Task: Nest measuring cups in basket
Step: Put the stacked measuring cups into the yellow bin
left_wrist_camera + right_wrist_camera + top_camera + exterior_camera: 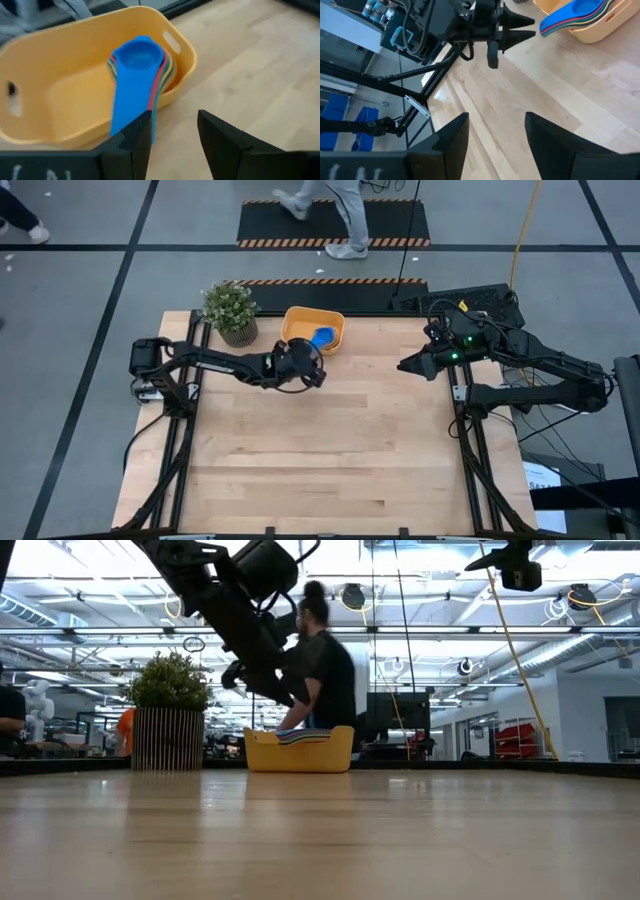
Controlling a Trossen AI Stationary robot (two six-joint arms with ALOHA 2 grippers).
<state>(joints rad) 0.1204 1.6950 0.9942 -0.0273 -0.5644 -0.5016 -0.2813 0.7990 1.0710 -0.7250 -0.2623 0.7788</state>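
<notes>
Cups stacked in the basket, left arm close by

The measuring cups [141, 67] sit nested in the basket [60, 95] at the counter's [330, 450] far edge, handles overhanging toward the left gripper [172, 132], jaws open and empty; the right gripper [492, 132], also open, waits well apart.

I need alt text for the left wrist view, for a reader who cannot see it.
A stack of nested measuring cups, a blue one on top, sits in a yellow basket on a wooden table, handles overhanging the rim. The left gripper, fingers apart and empty, is just in front.
</notes>
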